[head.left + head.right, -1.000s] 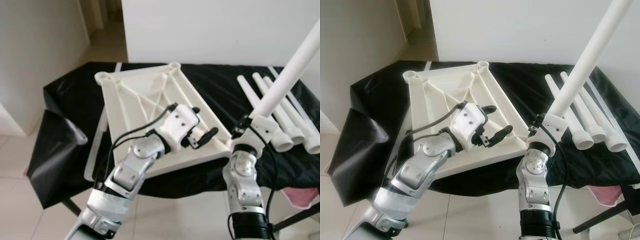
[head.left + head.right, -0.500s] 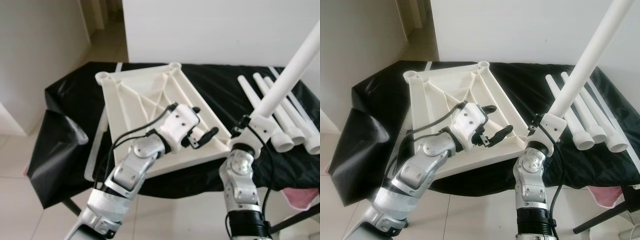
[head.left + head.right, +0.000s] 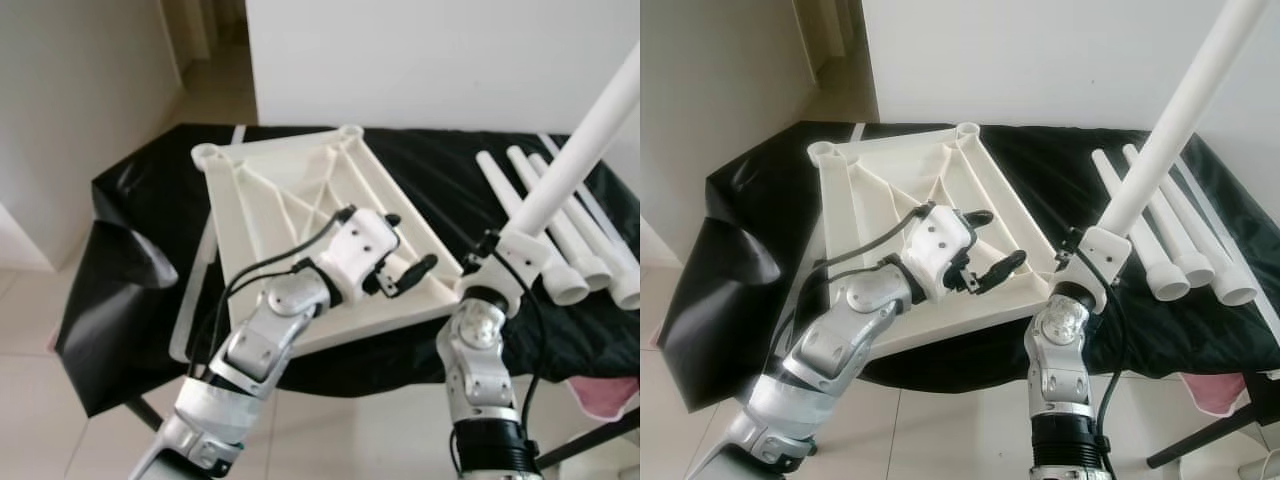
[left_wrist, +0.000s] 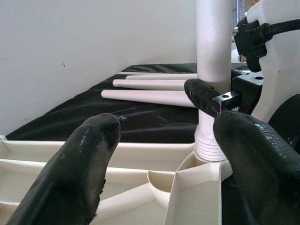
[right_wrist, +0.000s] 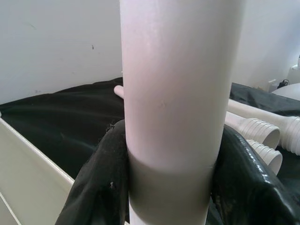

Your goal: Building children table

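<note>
we take the upturned white table panel (image 3: 300, 215) as our landmark; it lies underside up on the black-draped tabletop (image 3: 150, 190), ribs and corner sockets showing. over its near right part hovers our left pincer (image 3: 408, 262), fingers spread wide and holding nothing, aimed at the near right corner socket (image 4: 206, 164). at that corner our right pincer (image 5: 168, 183) is closed around the white leg (image 3: 1170, 130), low on the tube just above its threaded end, which sits in or at the socket; we cannot tell how deep. the leg stands about upright at the corner of the panel. further right of the panel lie the spare legs (image 3: 560, 240) side by side on the cloth.

we judge the leg a light, stiff, hollow plastic tube, smooth and likely to slip when twisted, so a low, firm hold near the thread suits it. the panel looks light too and may slide on the cloth, so it wants bracing at a rib or edge.
</note>
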